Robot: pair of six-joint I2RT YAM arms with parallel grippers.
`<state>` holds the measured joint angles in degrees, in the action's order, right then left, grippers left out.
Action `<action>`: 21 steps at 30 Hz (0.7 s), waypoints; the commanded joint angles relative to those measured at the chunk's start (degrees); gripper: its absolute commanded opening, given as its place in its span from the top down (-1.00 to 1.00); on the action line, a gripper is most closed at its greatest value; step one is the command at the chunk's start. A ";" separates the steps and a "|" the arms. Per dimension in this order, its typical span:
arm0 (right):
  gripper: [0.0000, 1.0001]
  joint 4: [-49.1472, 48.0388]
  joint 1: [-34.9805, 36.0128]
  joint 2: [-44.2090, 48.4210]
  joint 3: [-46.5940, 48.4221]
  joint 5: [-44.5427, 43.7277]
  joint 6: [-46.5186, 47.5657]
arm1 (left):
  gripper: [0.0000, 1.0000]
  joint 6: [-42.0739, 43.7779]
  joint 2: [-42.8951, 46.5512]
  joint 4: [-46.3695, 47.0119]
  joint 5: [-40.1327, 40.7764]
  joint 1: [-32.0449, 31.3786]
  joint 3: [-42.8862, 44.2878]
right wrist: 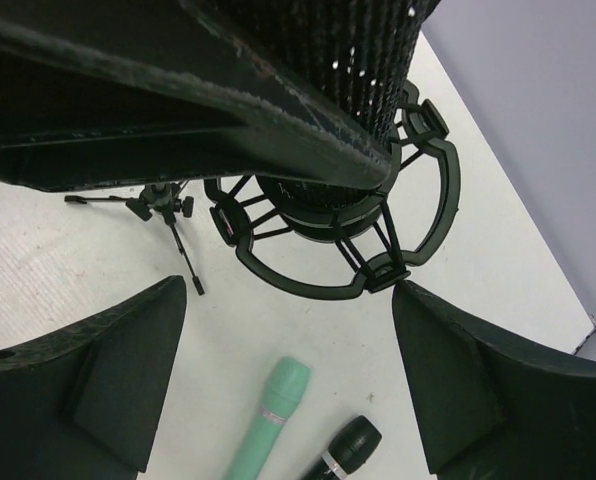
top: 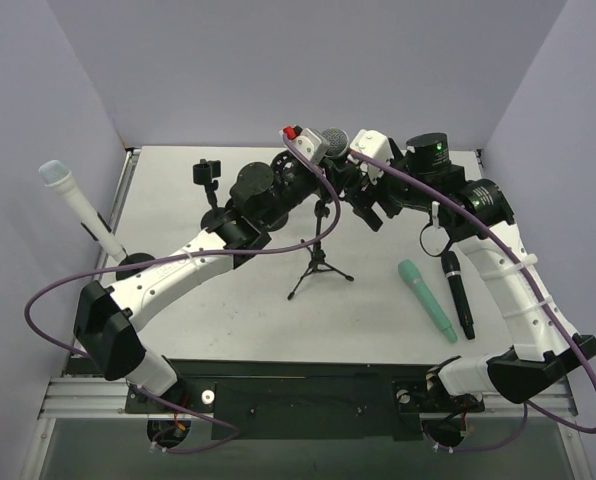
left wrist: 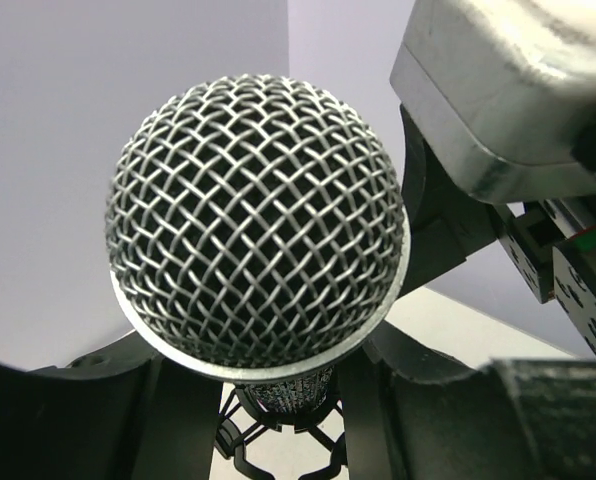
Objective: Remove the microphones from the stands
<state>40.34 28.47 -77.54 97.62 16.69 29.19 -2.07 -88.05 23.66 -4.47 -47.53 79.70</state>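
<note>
The microphone has a silver mesh head and sits high in a black shock mount on the tripod stand. In the left wrist view its head fills the frame. My left gripper is shut on the microphone's dark body just under the head, one finger on each side. It shows in the top view left of the head. My right gripper is open just below the shock mount, its right fingertip touching the ring. It shows in the top view.
A green microphone and a black microphone lie on the table right of the stand, under my right gripper. A white microphone stands at the far left. A small black holder stands at the back.
</note>
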 commanded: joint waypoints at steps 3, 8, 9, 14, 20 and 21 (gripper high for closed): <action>-0.48 -2.81 -0.17 -0.16 -3.40 1.60 -2.73 | 1.00 -0.66 2.27 1.92 0.86 0.59 4.76; -0.40 -3.51 -0.52 0.46 -6.21 0.98 -3.44 | 1.00 -1.62 3.06 1.48 2.36 1.21 7.66; -0.38 -3.51 -0.69 0.46 -6.48 0.98 -3.79 | 1.00 -1.89 3.15 1.39 2.53 1.21 8.36; -0.35 -3.77 -1.31 0.90 -8.76 1.42 -4.93 | 1.00 -1.98 4.02 1.48 2.71 1.82 9.68; -0.33 -3.78 -2.19 1.69 -9.91 1.68 -6.16 | 1.00 -1.63 4.38 0.69 0.09 3.49 10.04; -0.36 -3.43 -2.62 2.38 -8.87 2.90 -6.95 | 1.00 -1.63 4.38 0.42 -0.53 4.02 9.51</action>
<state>37.08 27.05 -77.52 87.94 17.08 24.64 -3.09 -87.33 18.57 -2.92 -45.19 84.82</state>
